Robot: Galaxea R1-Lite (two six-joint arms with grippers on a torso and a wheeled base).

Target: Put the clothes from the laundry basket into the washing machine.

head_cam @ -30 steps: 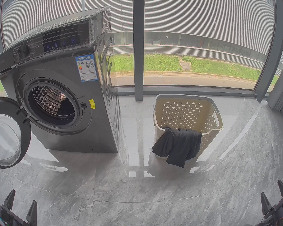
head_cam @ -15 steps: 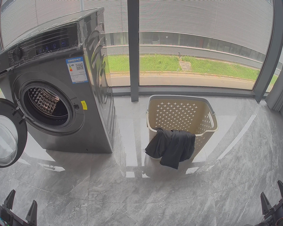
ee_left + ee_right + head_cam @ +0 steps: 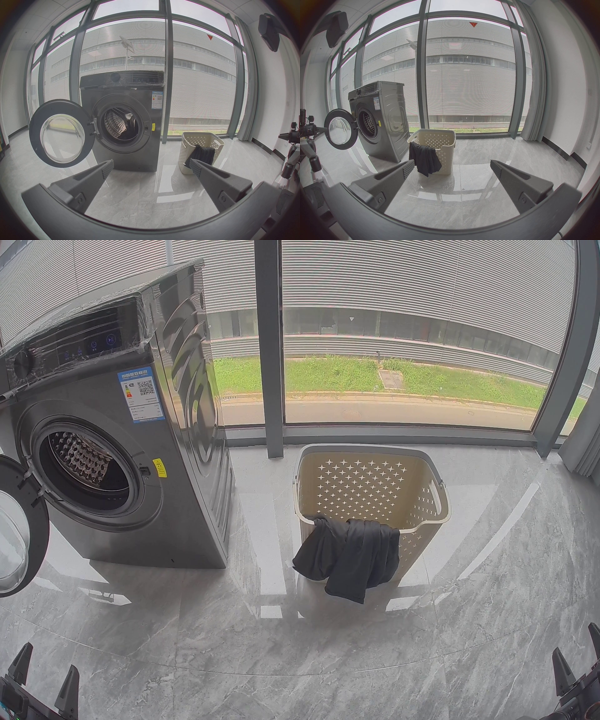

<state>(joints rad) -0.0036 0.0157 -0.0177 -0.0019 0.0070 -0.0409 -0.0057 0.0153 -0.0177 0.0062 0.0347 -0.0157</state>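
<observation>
Left gripper (image 3: 150, 164) and right gripper (image 3: 451, 164) hang released and empty, well apart from the laundry basket (image 3: 369, 487). A dark garment (image 3: 347, 555) drapes over its near rim. The washing machine (image 3: 181, 427) stands beside it, door (image 3: 19, 534) open, and what shows of the drum looks bare, so I judge nothing is loaded yet.

My head camera looks down from well back at the washing machine (image 3: 172, 509) and laundry basket (image 3: 369, 487), which both low, forward-facing wrist cameras share from afar.
</observation>
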